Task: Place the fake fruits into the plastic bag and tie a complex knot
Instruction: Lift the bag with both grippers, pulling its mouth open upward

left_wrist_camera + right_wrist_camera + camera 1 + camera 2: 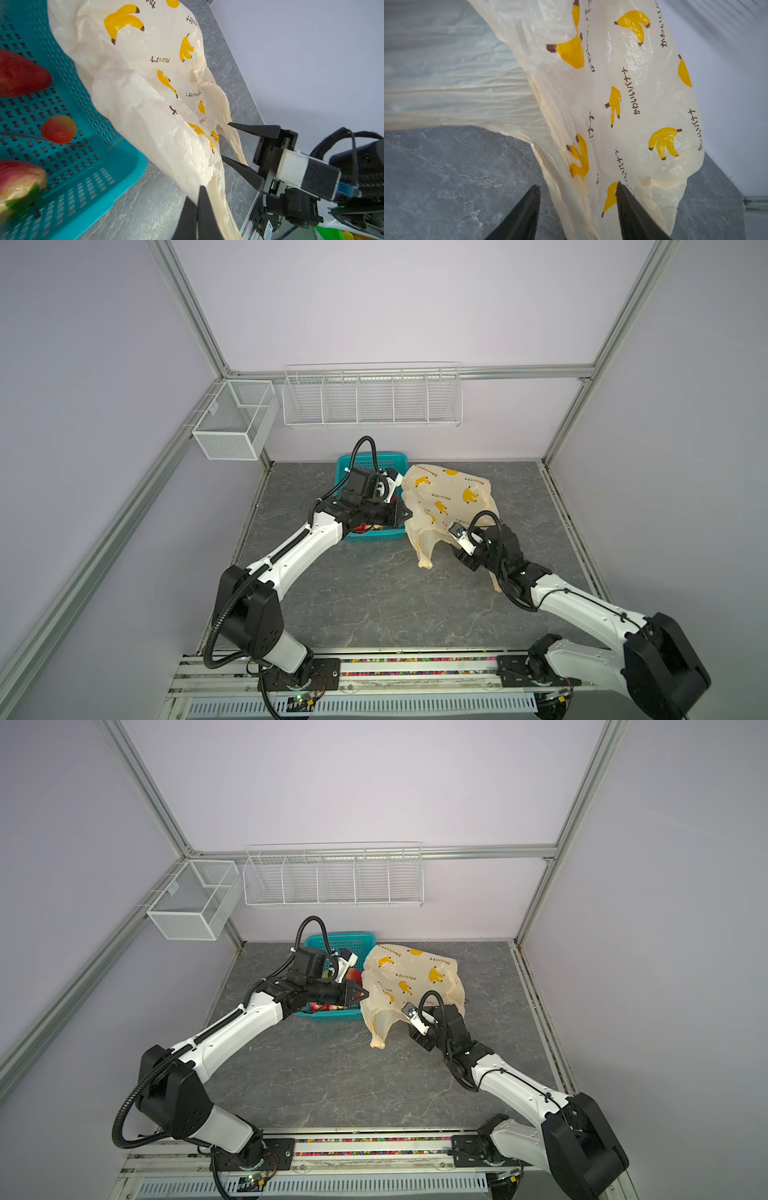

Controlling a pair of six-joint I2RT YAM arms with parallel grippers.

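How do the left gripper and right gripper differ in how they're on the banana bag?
The left gripper is shut, seemingly pinching the plastic bag at its edge beside the teal basket; the right gripper is open, its jaws straddling a bag handle. The left gripper works from the basket side, the right gripper from the opposite side. Both have black pointed fingers at the bag's handle end.
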